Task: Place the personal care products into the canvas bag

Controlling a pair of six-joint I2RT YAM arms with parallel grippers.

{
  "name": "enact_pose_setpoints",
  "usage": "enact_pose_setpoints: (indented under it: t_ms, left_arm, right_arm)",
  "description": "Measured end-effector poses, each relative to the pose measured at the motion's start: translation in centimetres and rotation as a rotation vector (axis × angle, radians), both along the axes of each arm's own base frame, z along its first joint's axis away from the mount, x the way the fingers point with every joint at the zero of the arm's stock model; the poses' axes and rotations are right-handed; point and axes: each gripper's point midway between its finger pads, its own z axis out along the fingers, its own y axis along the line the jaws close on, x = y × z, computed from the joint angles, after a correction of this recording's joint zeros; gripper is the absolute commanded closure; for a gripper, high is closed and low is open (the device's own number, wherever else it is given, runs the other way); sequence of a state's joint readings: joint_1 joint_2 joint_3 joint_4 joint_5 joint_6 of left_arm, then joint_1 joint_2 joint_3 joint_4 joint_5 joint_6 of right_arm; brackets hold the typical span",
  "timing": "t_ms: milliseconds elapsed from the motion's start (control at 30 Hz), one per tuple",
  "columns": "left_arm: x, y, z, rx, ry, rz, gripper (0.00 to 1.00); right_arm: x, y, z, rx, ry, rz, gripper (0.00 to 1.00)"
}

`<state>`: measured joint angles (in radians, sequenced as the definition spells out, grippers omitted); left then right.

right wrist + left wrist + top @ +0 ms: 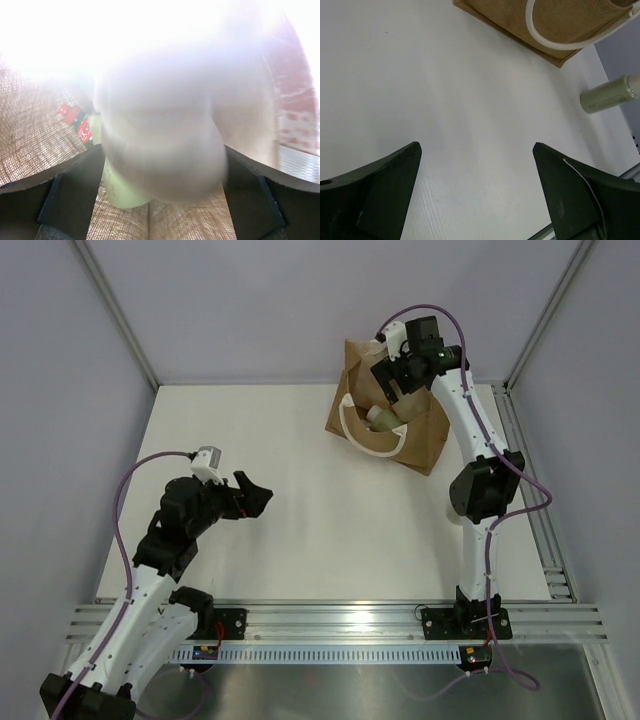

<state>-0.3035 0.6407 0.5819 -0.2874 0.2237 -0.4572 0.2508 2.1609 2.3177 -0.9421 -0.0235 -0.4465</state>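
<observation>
While hanging over the mouth of the canvas bag (pixel 425 445) at the upper right of the top view, had a pale bottle (pixel 385 417) between the open right fingers (pixel 70 200). Filled the right wrist view as a washed-out blur between the spread fingers, too bleached to name with certainty. Showed, beneath it against the woven wall, a green red-capped bottle (pixel 81 129) already inside. Looked like the drop-in step for this item: above the opening, just let go. Called next, on this reading, for a drawing back of the open fingers, clear of the white rope handle (pixel 372 448). Left one more pale olive cream-capped bottle (pixel 609 93) standing upright, seemingly on the table (pixel 445 100), at the right edge of the left wrist view, apart from the bag's corner. Held the left fingers (pixel 380 190) spread wide and empty, well above the table just left of the centre of the top view.
</observation>
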Motion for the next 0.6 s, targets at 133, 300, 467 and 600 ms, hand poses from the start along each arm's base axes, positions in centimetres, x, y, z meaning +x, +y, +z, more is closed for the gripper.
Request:
enact_pose_setpoints:
  t_ms: [133, 300, 467, 600]
  left_arm:
    - [0.2, -0.1, 0.2, 0.022, 0.015, -0.013, 0.01]
    - [0.1, -0.3, 0.3, 0.028, 0.016, -0.031, 0.01]
    - [-0.3, -0.4, 0.2, 0.036, 0.019, -0.049, 0.01]
    - [-0.5, -0.3, 0.5, 0.051, 0.006, -0.06, 0.01]
  right_arm:
    - [0.0, 0.2, 2.3, 0.01, -0.053, 0.004, 0.0]
    - [-1.3, 0.6, 6.0, 0.067, -0.11, 0.039, 0.01]
    - [-5.7, 2.1, 9.1, 0.193, -0.114, 0.172, 0.01]
    - [-12.0, 1.4, 11.1, 0.357, -0.086, 0.269, 0.0]
